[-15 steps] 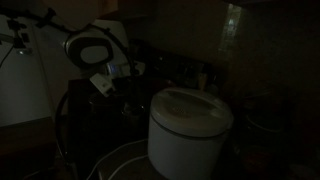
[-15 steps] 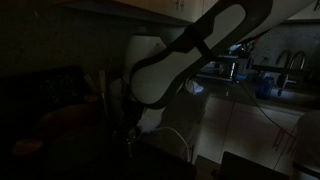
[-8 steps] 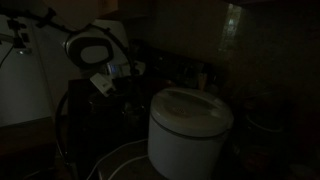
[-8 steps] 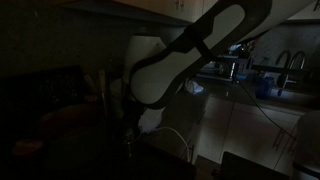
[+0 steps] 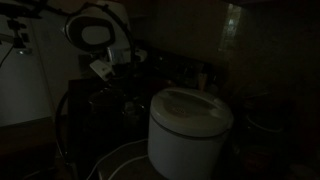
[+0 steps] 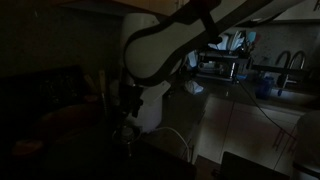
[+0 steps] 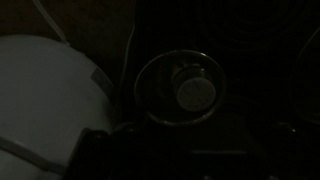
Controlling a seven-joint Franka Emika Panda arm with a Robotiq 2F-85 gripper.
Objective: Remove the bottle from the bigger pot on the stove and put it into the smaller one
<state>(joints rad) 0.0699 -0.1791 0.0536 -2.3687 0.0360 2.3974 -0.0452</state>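
One white arm (image 6: 160, 55) arches over the dark stove — elbow high, wrist pointing straight down. Its gripper (image 6: 126, 128) is spread fully open. From the wrist view, the bottle (image 7: 195, 93) stands inside a round pot (image 7: 150, 97) — just beside a white cooker (image 7: 40, 100).
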